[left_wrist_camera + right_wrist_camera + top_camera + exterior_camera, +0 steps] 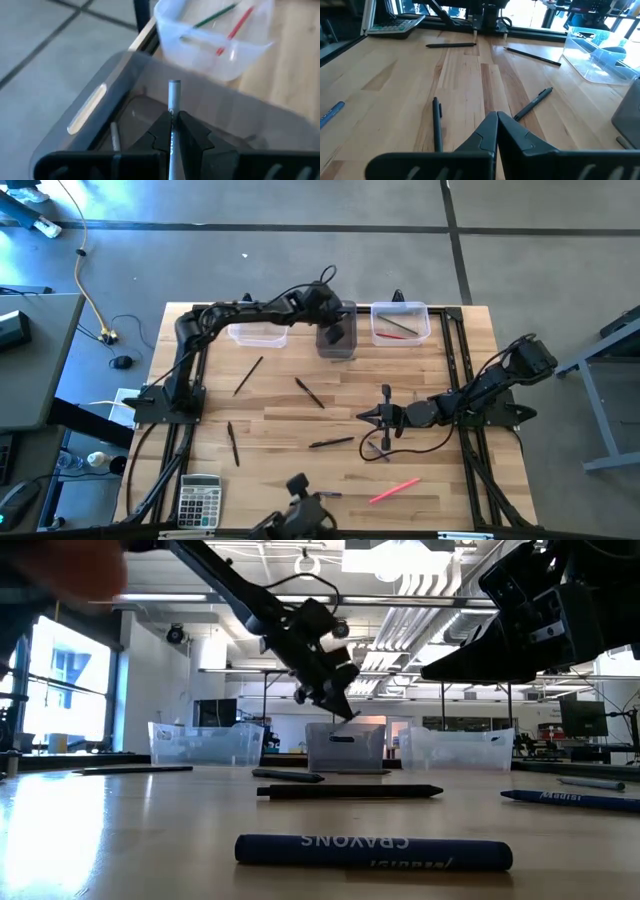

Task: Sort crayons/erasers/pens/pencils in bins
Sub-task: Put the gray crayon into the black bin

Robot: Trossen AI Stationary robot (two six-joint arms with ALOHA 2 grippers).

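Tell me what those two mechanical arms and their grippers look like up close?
Both arms are dark, almost black, built of slim jointed segments with black cables looping alongside. The left gripper ends in two flat black fingers that taper to angular, notched tips. The right gripper has the same dark wedge-shaped fingers mounted on a wide black crossbar. No coloured markings show on either.

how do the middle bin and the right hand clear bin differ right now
The dark smoky bin is tinted grey; the clear bin is see-through. The left end effector hangs over the dark bin, shut on a grey pen; nothing hangs over the clear bin. The clear bin holds a green stick and a red stick. Both are small rectangular tubs at the table's far edge.
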